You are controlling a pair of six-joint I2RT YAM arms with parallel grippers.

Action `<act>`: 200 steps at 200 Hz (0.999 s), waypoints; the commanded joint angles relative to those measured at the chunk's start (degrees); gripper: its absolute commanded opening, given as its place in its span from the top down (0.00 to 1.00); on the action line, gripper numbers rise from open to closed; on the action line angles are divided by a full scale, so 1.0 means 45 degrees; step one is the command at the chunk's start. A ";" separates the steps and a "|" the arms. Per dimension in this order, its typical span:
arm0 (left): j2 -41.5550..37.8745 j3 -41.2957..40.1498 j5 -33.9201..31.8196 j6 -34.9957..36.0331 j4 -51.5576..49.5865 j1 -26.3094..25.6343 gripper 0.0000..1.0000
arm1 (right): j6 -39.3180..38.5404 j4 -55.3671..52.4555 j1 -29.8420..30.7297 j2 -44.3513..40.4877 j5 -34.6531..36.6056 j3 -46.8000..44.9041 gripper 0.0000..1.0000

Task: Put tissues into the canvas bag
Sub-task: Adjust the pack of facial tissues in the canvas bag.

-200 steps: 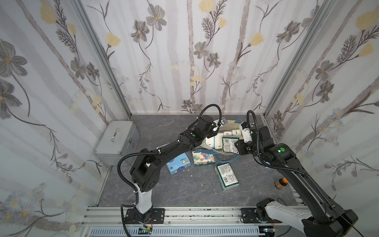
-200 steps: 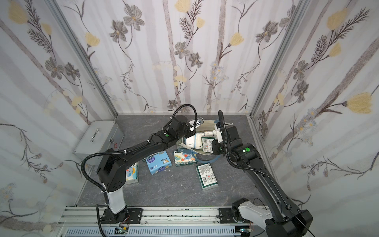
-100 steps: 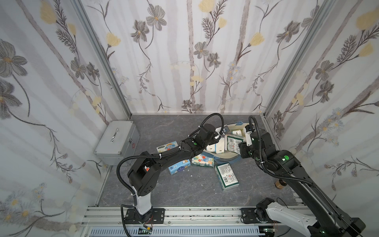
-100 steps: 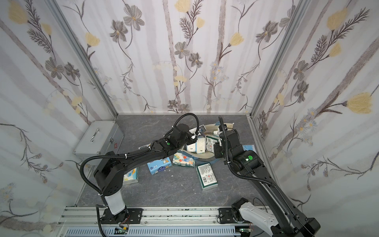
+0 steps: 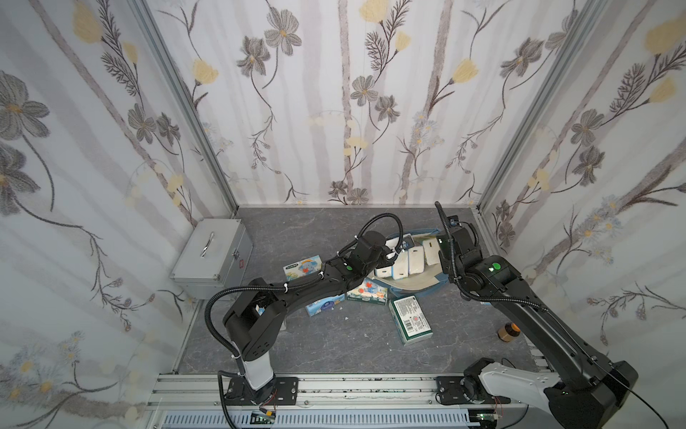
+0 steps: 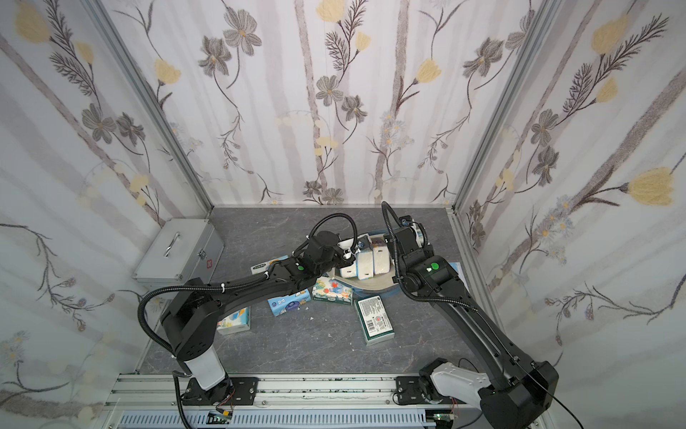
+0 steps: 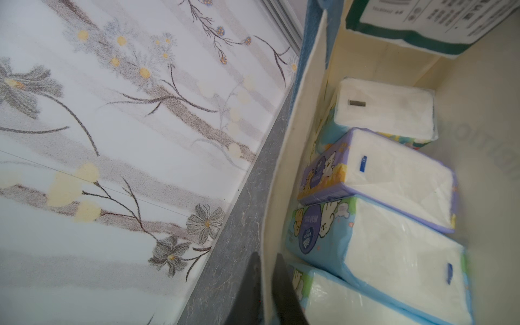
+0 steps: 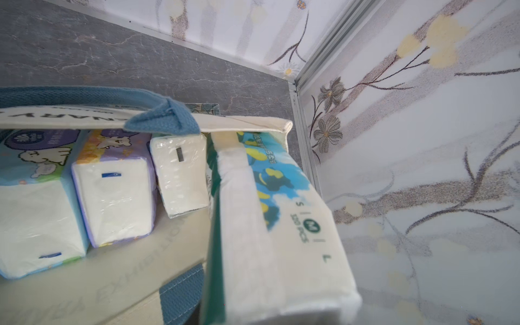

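- Overhead, both top views show a grey marbled tabletop (image 5: 334,345) boxed in by floral-papered walls (image 5: 352,93). The canvas bag (image 5: 415,284) sits toward the far right, with tissues (image 5: 402,262) rowed inside and loose packs (image 5: 410,319) just before it.
- Left arm (image 5: 297,288) and right arm (image 5: 519,308) both stretch to the bag's mouth.
- Left wrist view: the left gripper (image 7: 266,257) is clenched on the bag's cream wall.
- Right wrist view: the right gripper (image 8: 232,166) grasps a green-edged pack (image 8: 281,239) at the bag's mouth, beside the row.

The green-edged white plastic-wrapped tissue pack (image 8: 281,225) between the right gripper's (image 8: 233,146) jaws now dips inside the cream canvas bag's (image 8: 253,123) end, no longer above its middle.
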 commanded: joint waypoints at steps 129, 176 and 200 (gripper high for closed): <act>-0.1582 -0.1031 0.5656 -0.1251 0.0298 0.1018 1.00 | -0.0887 0.3711 -0.0332 0.1083 0.3611 -0.1242 0.81; -0.1455 -0.1363 0.5565 -0.1519 0.0864 0.1076 1.00 | 0.0157 0.3927 -0.0094 -0.0046 -0.4576 -0.1649 0.74; -0.1423 -0.1355 0.5470 -0.1582 0.0984 0.1095 1.00 | 0.0180 0.3705 -0.0086 -0.0698 -0.4755 -0.1449 0.75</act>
